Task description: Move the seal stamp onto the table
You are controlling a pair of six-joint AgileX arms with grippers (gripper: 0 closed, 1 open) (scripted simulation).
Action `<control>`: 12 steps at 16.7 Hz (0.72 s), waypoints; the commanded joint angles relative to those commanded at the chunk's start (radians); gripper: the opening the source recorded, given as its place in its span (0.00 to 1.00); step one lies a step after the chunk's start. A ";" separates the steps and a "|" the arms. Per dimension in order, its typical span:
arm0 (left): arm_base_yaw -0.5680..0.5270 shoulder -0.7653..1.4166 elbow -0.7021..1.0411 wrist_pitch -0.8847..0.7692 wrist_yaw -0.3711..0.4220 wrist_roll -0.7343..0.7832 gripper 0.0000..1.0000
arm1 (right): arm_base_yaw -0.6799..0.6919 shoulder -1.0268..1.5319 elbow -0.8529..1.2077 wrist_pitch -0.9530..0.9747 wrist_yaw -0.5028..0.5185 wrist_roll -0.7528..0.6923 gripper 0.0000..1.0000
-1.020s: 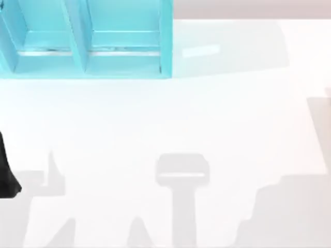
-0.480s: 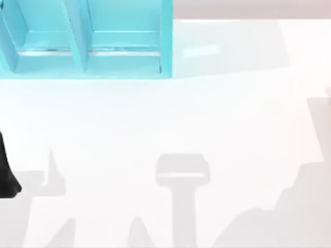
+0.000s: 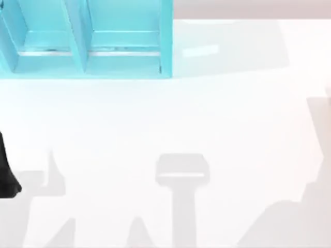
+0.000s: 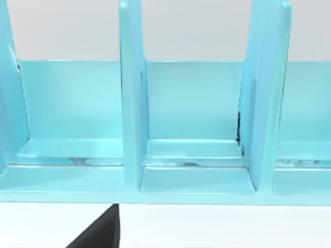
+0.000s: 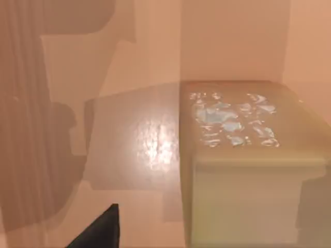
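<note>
**Right gripper.** One dark tip of the right gripper (image 5: 101, 230) shows at the lower left of the right wrist view. Whether the gripper is spread or pressed together cannot be told. The tip is clear of the block and nothing is pinched against it.

**Task object.** The seal stamp (image 5: 243, 155) occupies the lower right of the right wrist view. It is a tan block with rounded edges, sitting flat, with a pale broken mark on its upper face. It rests on a glossy surface with upright faces behind it. Whether that is a shelf compartment or some other place cannot be determined.

**Left gripper.** One dark tip of the left gripper (image 4: 101, 232) shows at the lower left of the left wrist view. Its state cannot be told either. It faces the open compartments of the turquoise shelf (image 4: 132, 103) and carries nothing visible. In the top view the left arm (image 3: 6, 173) is a dark shape at the left edge, apparently parked.

**Surroundings.** In the top view the shelf stands at the upper left, and the table (image 3: 207, 119) spreads white across the rest of the frame.

**Step in hand (judgement).** This is the approach, before any grasp. The right arm is lined up on the stamp at close range.

**Next move (judgement).**
- Shift the gripper across until the block lies between the fingers.
- Close on two opposite side faces.
- Lift clear of the surrounding faces before carrying the block out to the open table.
</note>
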 joint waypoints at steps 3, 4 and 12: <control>0.000 0.000 0.000 0.000 0.000 0.000 1.00 | 0.000 0.040 -0.102 0.151 0.000 0.001 1.00; 0.000 0.000 0.000 0.000 0.000 0.000 1.00 | 0.000 0.051 -0.129 0.186 0.000 0.001 1.00; 0.000 0.000 0.000 0.000 0.000 0.000 1.00 | 0.000 0.066 -0.163 0.227 0.000 0.001 0.85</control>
